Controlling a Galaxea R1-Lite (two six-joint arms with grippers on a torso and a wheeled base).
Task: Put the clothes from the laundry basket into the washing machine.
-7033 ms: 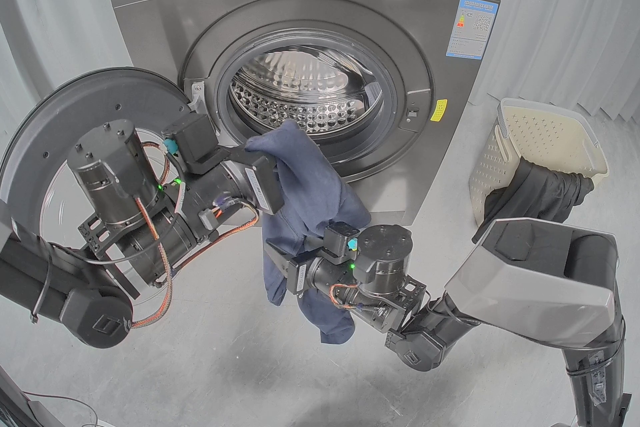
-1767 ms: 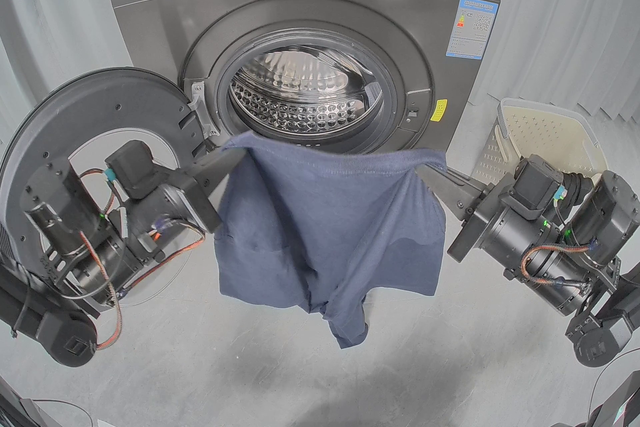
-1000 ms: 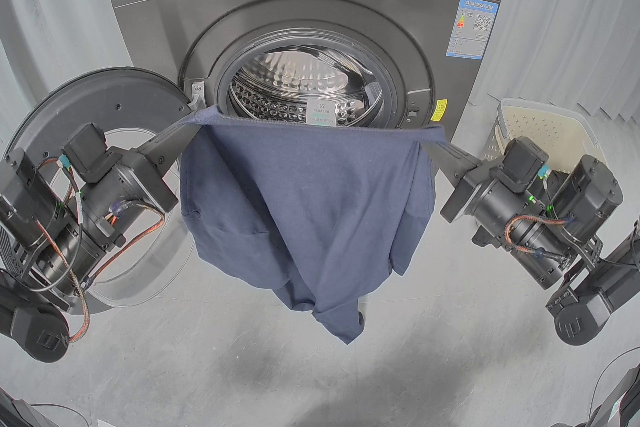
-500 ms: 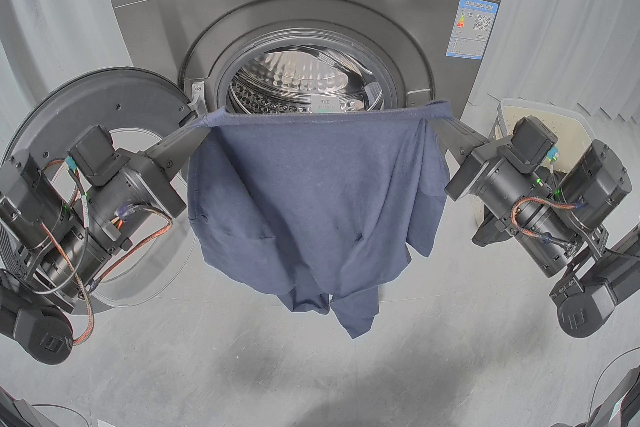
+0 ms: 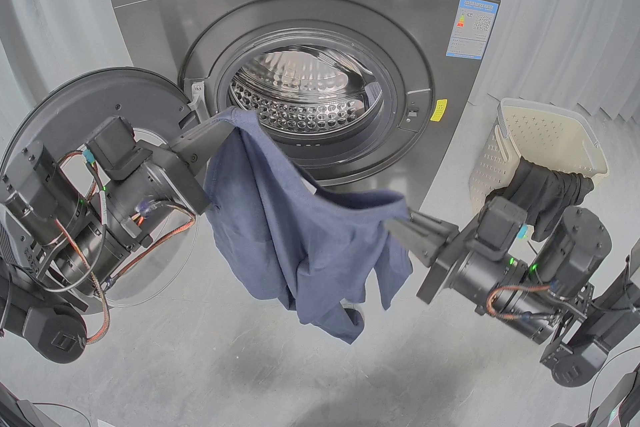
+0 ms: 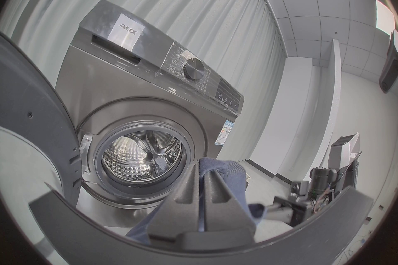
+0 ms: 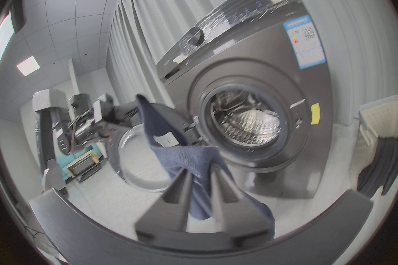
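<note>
Left gripper: the left gripper [image 5: 229, 116] is pinching one upper corner of the dark blue cloth garment [image 5: 300, 235], with its two fingers pressed together on the fabric (in the left wrist view, cloth is bulging out past the tips). It is hovering just in front of the lower left rim of the machine's opening, near the door hinge.
Right gripper: the right gripper [image 5: 395, 223] is opening to let go of the opposite corner, with fabric still between its fingers. It is sitting lower than the left one and nearer the robot, in front of the machine's lower front panel.
Garment: the dark blue cloth garment is hanging between the two grippers, outside the machine. Its top edge is sloping down from the robot's left to its right, and the rest is drooping in loose folds toward the pale grey floor [image 5: 200, 368].
Machine: the grey front-loading washing machine [image 5: 167, 28] is standing before a pale pleated curtain [image 5: 567, 15]. Its round glass-centred door [image 5: 100, 98] is standing wide open to the robot's left, and the perforated steel drum [image 5: 303, 88] is showing through the opening.
Basket: the cream perforated plastic laundry basket [image 5: 553, 135] is standing on the floor just to the right of the machine. A black garment [image 5: 547, 191] is draping over its near rim.
</note>
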